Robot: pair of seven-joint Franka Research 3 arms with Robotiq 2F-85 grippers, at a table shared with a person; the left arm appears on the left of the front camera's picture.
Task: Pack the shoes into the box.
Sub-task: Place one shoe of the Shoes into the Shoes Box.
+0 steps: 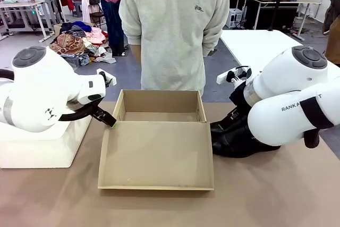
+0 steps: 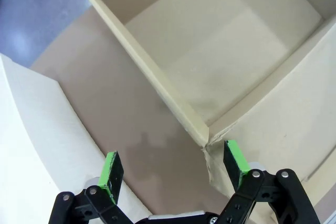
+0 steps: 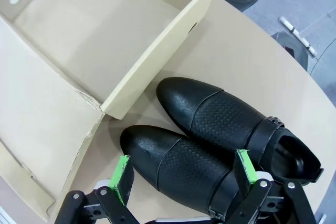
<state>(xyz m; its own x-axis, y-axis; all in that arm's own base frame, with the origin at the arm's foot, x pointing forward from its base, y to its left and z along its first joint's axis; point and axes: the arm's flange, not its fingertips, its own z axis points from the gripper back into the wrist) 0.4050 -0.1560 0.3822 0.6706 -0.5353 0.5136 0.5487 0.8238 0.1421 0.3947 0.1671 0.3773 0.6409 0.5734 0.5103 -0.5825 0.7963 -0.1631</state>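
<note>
Shoes (image 3: 210, 145): side by side on the table (image 1: 276, 195), just right of the box (image 3: 157, 51), toes toward its corner. The right gripper (image 3: 184, 171) hovers above the shoes, jaws wide, nothing held. The left gripper (image 2: 171, 163), equally open, hangs at the box's hinge corner. Risk (glossy leather): pads slipping, or one finger snagging the neighbouring shoe.

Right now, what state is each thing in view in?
box: open, nothing inside.
lid flap: folded open, sloping down from the box's rim.
shoes: outside the box, upright, side by side.
left pincer: open, empty, at the box's left corner.
right pincer: open, above the shoes.
</note>
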